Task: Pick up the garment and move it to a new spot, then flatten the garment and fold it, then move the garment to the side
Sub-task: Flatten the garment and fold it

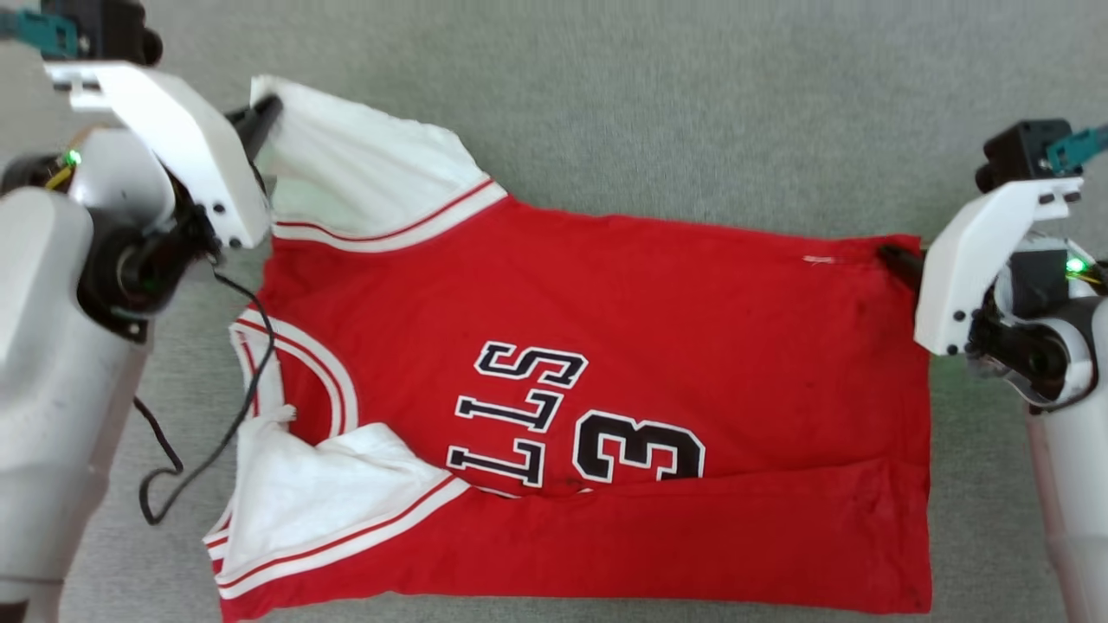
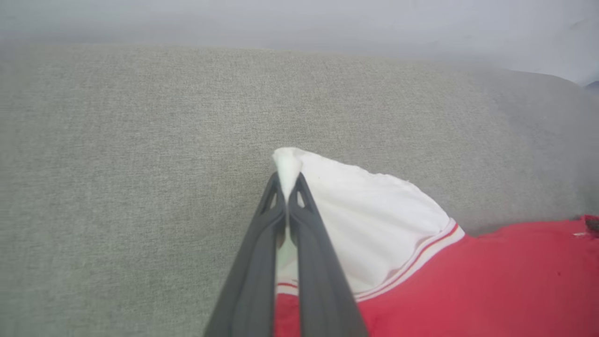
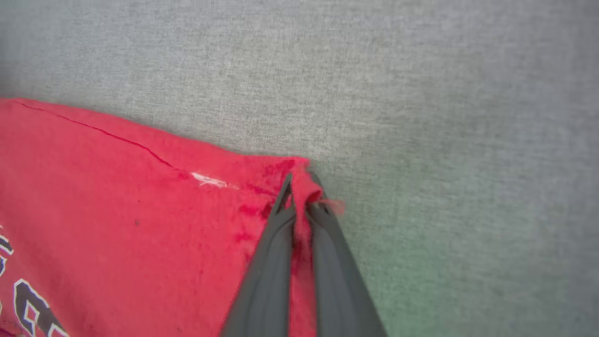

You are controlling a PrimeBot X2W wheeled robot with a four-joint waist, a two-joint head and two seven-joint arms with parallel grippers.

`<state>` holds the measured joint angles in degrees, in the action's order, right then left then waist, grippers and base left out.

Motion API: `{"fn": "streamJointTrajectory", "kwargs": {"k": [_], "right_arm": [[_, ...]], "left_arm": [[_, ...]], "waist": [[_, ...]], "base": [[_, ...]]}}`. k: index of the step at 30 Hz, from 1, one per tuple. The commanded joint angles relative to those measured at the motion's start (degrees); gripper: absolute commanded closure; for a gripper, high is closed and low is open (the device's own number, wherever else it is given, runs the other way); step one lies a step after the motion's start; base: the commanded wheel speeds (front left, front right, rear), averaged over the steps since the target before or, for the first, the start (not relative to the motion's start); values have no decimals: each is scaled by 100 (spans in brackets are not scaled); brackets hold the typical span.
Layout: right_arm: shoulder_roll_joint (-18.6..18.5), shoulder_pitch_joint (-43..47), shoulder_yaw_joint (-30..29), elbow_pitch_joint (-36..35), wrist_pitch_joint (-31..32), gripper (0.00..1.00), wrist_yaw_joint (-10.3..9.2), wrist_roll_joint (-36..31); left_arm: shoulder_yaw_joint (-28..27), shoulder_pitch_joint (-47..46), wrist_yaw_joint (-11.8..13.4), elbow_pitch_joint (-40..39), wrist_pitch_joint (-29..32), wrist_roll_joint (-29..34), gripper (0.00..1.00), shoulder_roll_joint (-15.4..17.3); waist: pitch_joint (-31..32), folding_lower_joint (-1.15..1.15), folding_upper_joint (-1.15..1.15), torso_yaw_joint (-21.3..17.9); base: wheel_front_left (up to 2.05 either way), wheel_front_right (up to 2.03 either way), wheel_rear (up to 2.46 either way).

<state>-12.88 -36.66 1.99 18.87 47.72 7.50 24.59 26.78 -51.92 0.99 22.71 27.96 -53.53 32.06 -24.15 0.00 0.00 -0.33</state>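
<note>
At the far left, the robot's pale left forearm (image 1: 52, 363) comes in from the edge, with a thin black cable (image 1: 216, 441) looping down beside it onto the grey woven fabric surface (image 1: 692, 86). The left gripper (image 1: 264, 112) has its two dark fingers pressed together on the outer tip of the far white short sleeve (image 1: 363, 164). In the left wrist view, a small peak of white cloth pokes out past the fingertips of that gripper (image 2: 286, 180).

The red jersey shirt with white sleeves and striped trim (image 1: 606, 303) lies spread across the middle of the grey surface, front side up. Its collar end is towards the left and its hem towards the right. The round red-and-white striped neck trim (image 1: 303, 363) sits just right of the left arm, and the near white sleeve (image 1: 312, 493) lies below it. Further right are the black, white-outlined letters (image 1: 519, 407) and a large digit 3 (image 1: 636, 446), both turned sideways. A band of red cloth along the near edge lies folded over the front and hides part of the lettering.

At the far right corner of the hem, the right gripper (image 1: 892, 258) is clamped shut on the red fabric. In the right wrist view, a pinch of red cloth is bunched between the closed fingers of that gripper (image 3: 302, 187). The pale right forearm (image 1: 1073, 484) stands at the right edge.
</note>
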Motion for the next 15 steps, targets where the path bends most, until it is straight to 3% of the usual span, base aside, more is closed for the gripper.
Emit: {"fn": "streamJointTrajectory", "kwargs": {"k": [1,8,15], "right_arm": [[-91,151,-73,-88,-127,100,-2,-53],[-70,969,-348,-510,-434,100,-3,-86],[68,2070,-515,-802,-582,100,-3,3]], "left_arm": [[-48,217,-10,14,-124,-38,100,-17],[-285,1279,128,-162,-610,-356,100,-46],[-507,2821,463,-625,-1053,-665,100,-20]], "waist": [[399,0,0,117],[1233,0,0,253],[1771,0,0,239]], "base": [[0,0,0],[0,0,0],[0,0,0]]}}
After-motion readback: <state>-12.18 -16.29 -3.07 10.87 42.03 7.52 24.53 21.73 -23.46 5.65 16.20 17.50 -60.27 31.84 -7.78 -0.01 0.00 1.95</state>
